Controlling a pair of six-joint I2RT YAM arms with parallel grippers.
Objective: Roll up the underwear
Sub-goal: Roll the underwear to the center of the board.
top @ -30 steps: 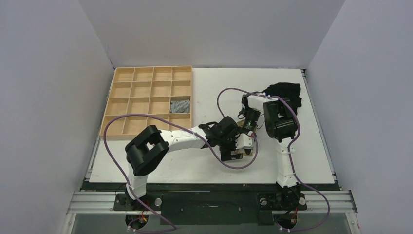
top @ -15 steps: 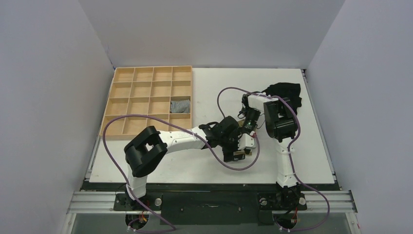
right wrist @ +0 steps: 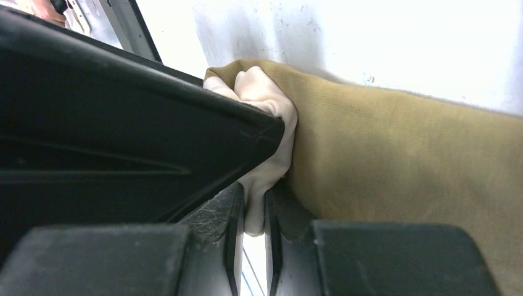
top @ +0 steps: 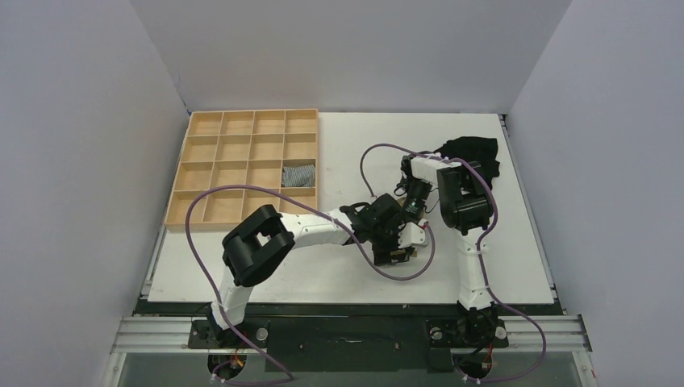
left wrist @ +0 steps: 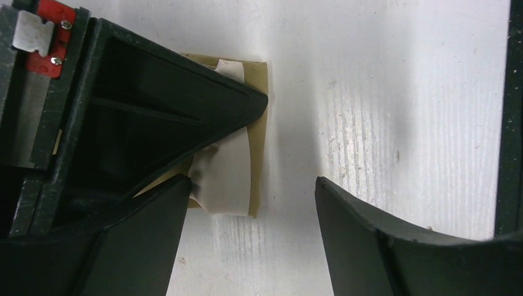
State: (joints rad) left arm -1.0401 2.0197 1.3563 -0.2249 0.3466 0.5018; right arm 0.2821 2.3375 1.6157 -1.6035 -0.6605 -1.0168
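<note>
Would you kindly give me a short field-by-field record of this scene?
underwear: olive with cream panel, folded small on the table
left gripper: open, one finger at the underwear's edge
right gripper: shut on the cream panel
tray: far left, striped roll in one compartment
black garment: far right of table

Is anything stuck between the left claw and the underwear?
Only the right claw, which lies over the underwear, pinching its cream panel. The left claw is open, one fingertip right beside the fabric.
</note>
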